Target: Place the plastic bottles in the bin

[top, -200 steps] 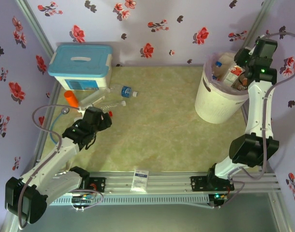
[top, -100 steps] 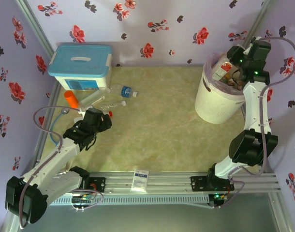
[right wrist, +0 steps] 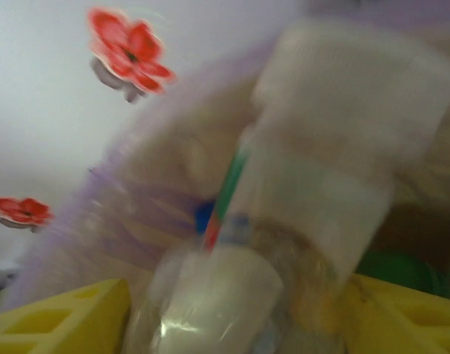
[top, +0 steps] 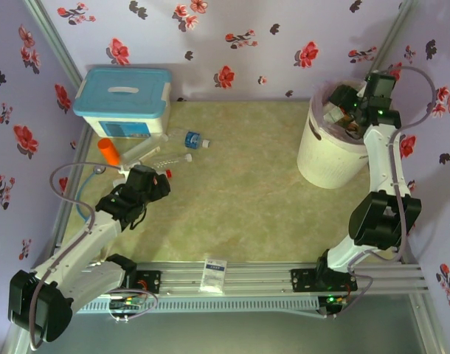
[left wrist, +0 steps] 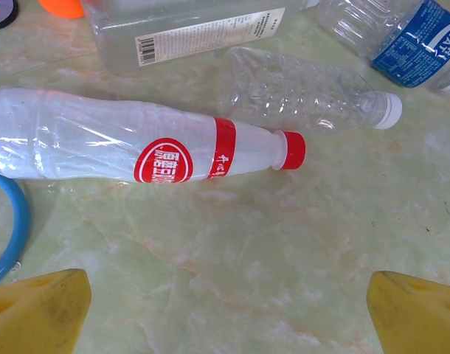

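Several plastic bottles lie at the table's left: a red-labelled one (left wrist: 136, 147) with a red cap, a crumpled clear one (left wrist: 306, 85), a blue-labelled one (top: 192, 139) and a flat clear one (top: 140, 151). My left gripper (top: 160, 183) hovers just near of them, open and empty, its yellow fingers (left wrist: 40, 310) wide apart. The white bin (top: 324, 158) stands at the back right with bottles inside. My right gripper (top: 343, 103) is over its mouth, jaws apart. A blurred bottle (right wrist: 299, 192) with a white label sits between the fingers (right wrist: 70, 317); whether they still touch it is unclear.
A white box with a light-blue lid (top: 123, 102) stands at the back left, an orange cylinder (top: 108, 151) beside it. A blue cable loop (left wrist: 18, 228) lies left of the red-labelled bottle. A small packet (top: 214, 273) rests on the front rail. Flowered walls close three sides.
My right wrist has swung left from the bin's far rim to over its opening, and its jaws have parted round the bottle. The left arm has not moved.
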